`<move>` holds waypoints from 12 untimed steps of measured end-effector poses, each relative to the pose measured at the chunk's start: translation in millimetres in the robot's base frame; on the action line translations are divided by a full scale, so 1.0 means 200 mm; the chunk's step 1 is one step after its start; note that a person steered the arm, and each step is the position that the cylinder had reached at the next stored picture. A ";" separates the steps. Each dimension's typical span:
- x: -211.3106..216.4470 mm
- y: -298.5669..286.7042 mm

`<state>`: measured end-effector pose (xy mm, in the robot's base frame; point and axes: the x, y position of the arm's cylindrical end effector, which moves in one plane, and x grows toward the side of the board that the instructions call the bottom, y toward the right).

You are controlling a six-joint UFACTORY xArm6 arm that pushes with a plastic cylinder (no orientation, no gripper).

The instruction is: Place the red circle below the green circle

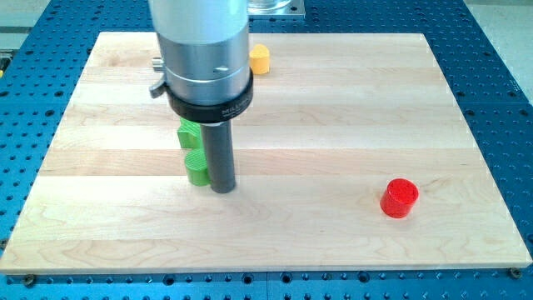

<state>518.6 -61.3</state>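
My tip (222, 190), bare rod w/ no jaws, touches green block (196, 169). Red circle (400, 198) sits far right. Risk: I nudge green away, shifting the target spot.

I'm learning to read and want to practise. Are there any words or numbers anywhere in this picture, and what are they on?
Small pale lettering on the black collar of the arm: too small and blurred to read.
The wooden board, red circle, green blocks, yellow block and my tip: no words, numbers or signs on any of them.
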 end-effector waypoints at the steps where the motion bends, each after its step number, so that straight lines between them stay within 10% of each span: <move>1: 0.00 -0.03; 4: 0.00 -0.07; 8: -0.02 1.68; 12: 0.25 0.98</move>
<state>568.0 135.1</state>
